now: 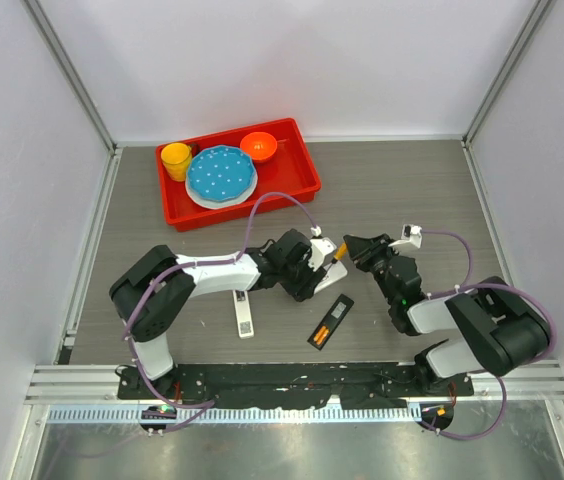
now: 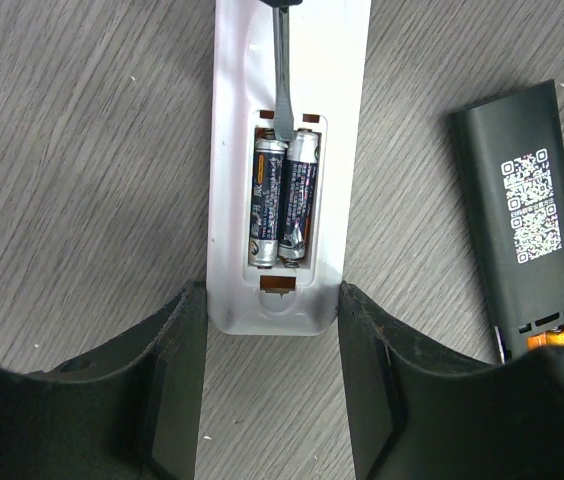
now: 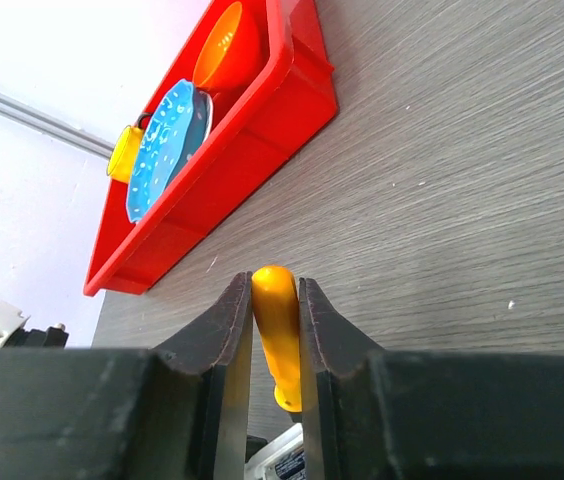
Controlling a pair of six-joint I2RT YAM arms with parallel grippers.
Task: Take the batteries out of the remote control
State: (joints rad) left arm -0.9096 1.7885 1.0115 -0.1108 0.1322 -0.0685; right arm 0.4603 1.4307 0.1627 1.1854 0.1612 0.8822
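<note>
A white remote (image 2: 232,150) lies back up with its compartment open. Two dark grey batteries (image 2: 282,200) sit side by side inside it. My left gripper (image 2: 272,292) is shut on the remote's near end, one finger on each side; in the top view it is mid-table (image 1: 307,265). My right gripper (image 3: 275,285) is shut on an orange-handled screwdriver (image 3: 278,330), seen from above right of the left gripper (image 1: 338,250). The screwdriver's blade (image 2: 284,70) reaches the far end of the compartment, at the battery tips. A black remote (image 2: 522,220) lies to the right with an orange battery (image 2: 552,340) showing in its open end.
A red tray (image 1: 262,208) at the back left holds a blue plate (image 1: 220,175), a yellow cup (image 1: 175,160) and an orange bowl (image 1: 259,147). A white strip with a label (image 1: 244,315) lies near the left arm. The black remote (image 1: 330,321) lies between the arms.
</note>
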